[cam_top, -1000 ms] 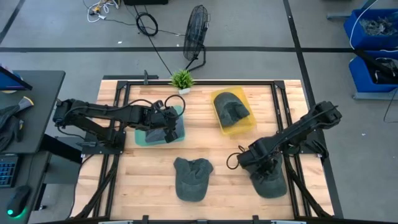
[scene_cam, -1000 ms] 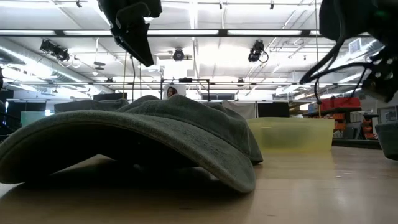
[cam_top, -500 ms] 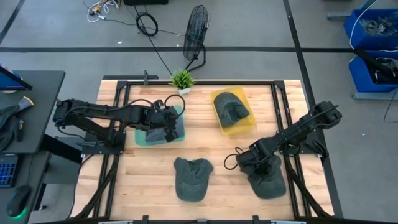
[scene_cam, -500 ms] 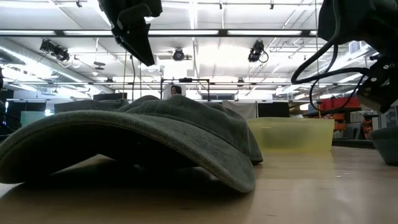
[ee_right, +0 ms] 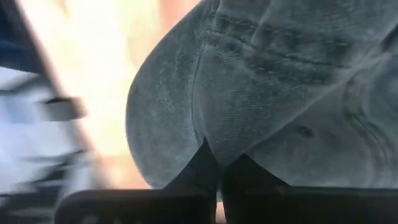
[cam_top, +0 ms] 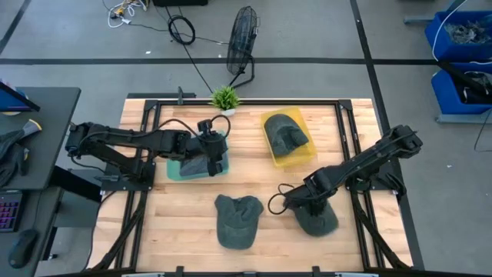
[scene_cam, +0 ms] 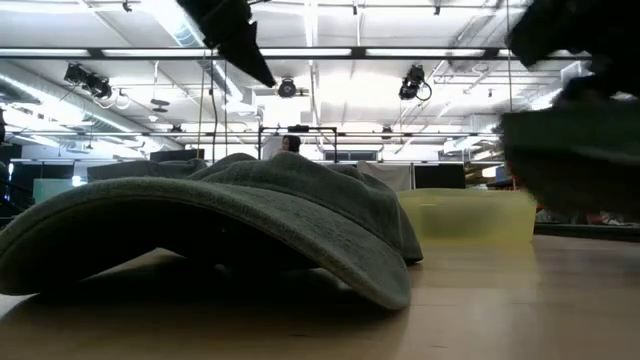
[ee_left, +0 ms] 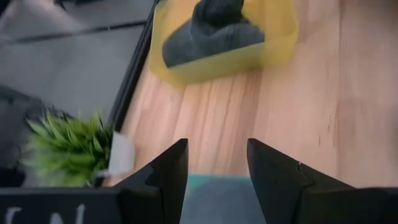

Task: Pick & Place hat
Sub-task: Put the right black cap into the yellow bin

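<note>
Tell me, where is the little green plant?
In the high view, the plant stands at the table's far edge, left of the yellow bin and just beyond the teal tray.

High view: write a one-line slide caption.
Right gripper shut on a grey hat at the table's front right; left gripper open over the teal bin.

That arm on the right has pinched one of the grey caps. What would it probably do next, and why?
Probably lift it a little higher and carry it toward a bin. The right gripper is shut on the grey cap, which already hangs above the table in the low view. The yellow bin holds a cap; the left gripper waits open over the teal bin.
</note>
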{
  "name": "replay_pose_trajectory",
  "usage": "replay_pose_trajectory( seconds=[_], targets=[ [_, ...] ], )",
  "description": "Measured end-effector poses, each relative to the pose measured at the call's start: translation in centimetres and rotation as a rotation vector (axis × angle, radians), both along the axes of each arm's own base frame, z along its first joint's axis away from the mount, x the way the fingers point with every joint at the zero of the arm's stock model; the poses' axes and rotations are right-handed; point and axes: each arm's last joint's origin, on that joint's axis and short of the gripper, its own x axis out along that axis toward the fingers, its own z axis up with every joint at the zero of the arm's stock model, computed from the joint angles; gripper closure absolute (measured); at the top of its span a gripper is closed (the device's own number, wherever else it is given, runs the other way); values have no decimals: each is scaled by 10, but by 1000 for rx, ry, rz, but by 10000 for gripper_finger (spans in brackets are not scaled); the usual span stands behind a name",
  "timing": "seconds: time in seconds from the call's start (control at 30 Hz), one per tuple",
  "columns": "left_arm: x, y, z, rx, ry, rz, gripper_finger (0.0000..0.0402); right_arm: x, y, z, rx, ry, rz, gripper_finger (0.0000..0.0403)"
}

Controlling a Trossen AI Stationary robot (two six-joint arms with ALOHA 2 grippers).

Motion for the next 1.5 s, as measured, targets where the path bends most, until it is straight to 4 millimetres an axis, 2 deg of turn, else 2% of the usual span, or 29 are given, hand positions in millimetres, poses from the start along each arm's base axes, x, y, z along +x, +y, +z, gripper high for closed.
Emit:
replay_pose_trajectory(
  seconds=[0.17, 0.3, 0.37, 0.47, 0.67, 0.73, 0.93, 1.2, 1.33, 1.5],
  targets=[
    [3, 0, 3, 48, -7, -60, 232, 11, -4, 28, -428, -278, 511, 400],
    [5, -1, 4, 53, -16, -99, 232, 21, -9, 37, -694, -356, 903, 400],
    [6, -1, 5, 50, -30, -107, 232, 24, -14, 38, -747, -328, 1076, 400],
    [6, -1, 6, 49, -39, -106, 232, 26, -26, 35, -882, -235, 1222, 401],
    [7, 4, 6, 41, -50, -85, 232, 29, -47, 40, -1178, 93, 1502, 401],
    [7, 7, 7, 41, -50, -75, 232, 29, -57, 41, -1179, 192, 1566, 401],
    [6, 15, 6, -9, -82, 0, 232, 20, -90, 36, -1008, 452, 1695, 401],
    [6, 23, 6, -15, -87, 35, 232, 4, -119, -1, -717, 706, 1966, 401],
    [5, 27, 6, -32, -99, 65, 232, 5, -126, -14, -709, 686, 1971, 401],
    [5, 31, 6, -46, -108, 91, 232, 19, -130, -19, -774, 486, 1891, 399]
  ],
)
